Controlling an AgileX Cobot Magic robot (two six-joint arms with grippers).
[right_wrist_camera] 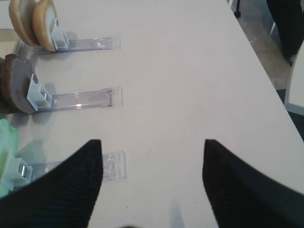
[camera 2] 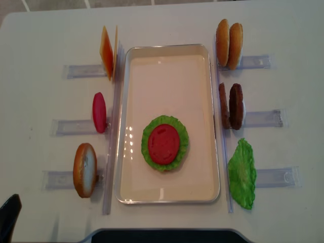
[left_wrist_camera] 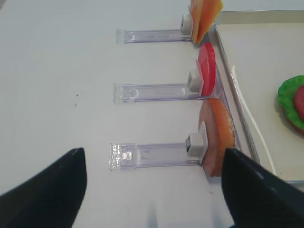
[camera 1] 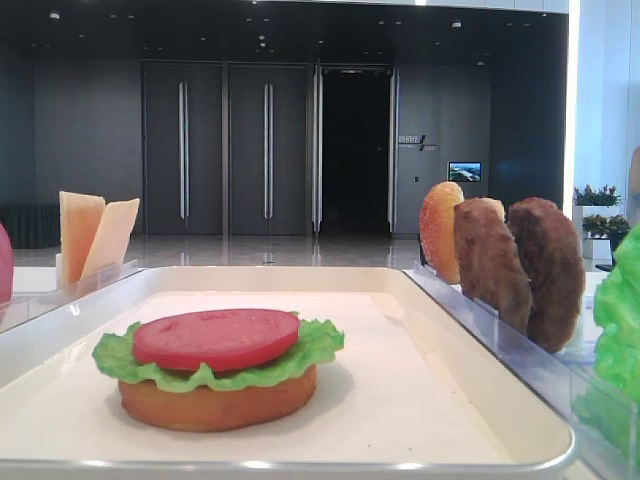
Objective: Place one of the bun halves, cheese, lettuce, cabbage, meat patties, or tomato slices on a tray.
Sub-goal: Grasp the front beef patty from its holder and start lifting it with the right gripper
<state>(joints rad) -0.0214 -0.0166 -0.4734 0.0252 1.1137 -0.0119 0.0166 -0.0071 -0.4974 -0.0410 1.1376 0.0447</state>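
On the cream tray (camera 2: 167, 76) sits a stack of a bun half (camera 1: 215, 405), lettuce (camera 2: 147, 152) and a tomato slice (camera 2: 163, 144). Right of the tray, two meat patties (camera 2: 235, 106) stand in a holder between two bun halves (camera 2: 229, 43) and a lettuce leaf (camera 2: 242, 173). On the left stand cheese (camera 2: 107, 51), a tomato slice (camera 2: 99, 112) and a bun half (left_wrist_camera: 219, 135). My left gripper (left_wrist_camera: 153, 152) is open over that bun's holder, its right finger near the bun. My right gripper (right_wrist_camera: 152, 142) is open over bare table, right of the patties (right_wrist_camera: 14, 90).
Clear plastic holders (camera 2: 263, 119) stick out sideways from both long sides of the tray. The table's right edge (right_wrist_camera: 266, 71) runs close to my right gripper, with floor beyond. A dark base (camera 2: 162, 235) lies at the table's near edge.
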